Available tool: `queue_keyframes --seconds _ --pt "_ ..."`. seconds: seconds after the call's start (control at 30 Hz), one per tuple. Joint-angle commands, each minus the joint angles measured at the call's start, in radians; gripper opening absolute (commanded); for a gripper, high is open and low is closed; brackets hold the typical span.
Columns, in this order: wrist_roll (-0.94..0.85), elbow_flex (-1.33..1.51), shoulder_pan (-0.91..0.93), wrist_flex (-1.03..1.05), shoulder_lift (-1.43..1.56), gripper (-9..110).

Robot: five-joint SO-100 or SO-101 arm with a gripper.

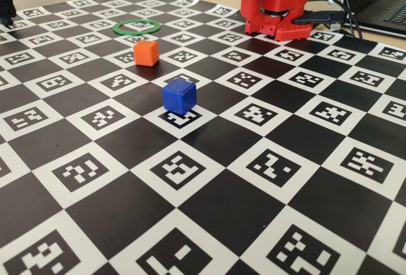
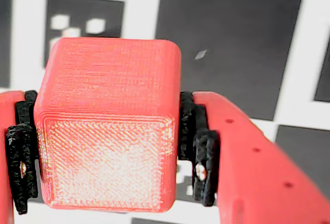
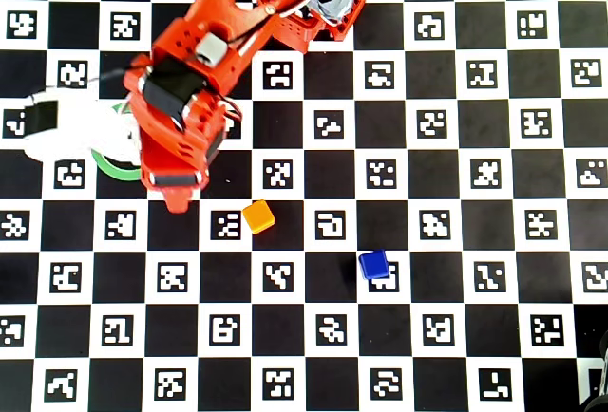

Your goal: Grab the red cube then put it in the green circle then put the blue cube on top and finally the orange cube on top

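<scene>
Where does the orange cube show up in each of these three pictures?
Fixed view: orange cube, upper left, just in front of the green ring.
Wrist view: not in it.
Overhead view: orange cube, left of centre, right of the green ring.
Shared landmark: blue cube.

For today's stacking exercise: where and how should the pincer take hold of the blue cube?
Grip the blue cube across two opposite flat side faces, coming straight down from above. It sits flat on the board, apart from the orange cube, so its sides are free. The pincer currently holds the red cube.
</scene>
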Motion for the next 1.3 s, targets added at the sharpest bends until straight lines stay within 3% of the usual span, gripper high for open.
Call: queue_keyframes --seconds 0.0,0.47,1.27 --pt "-0.072 0.012 0.075 0.031 0.112 0" --pt "-0.255 0.298 0.242 -0.147 0.144 0" --pt "-0.272 0.509 0.354 -0.44 0.008 0"
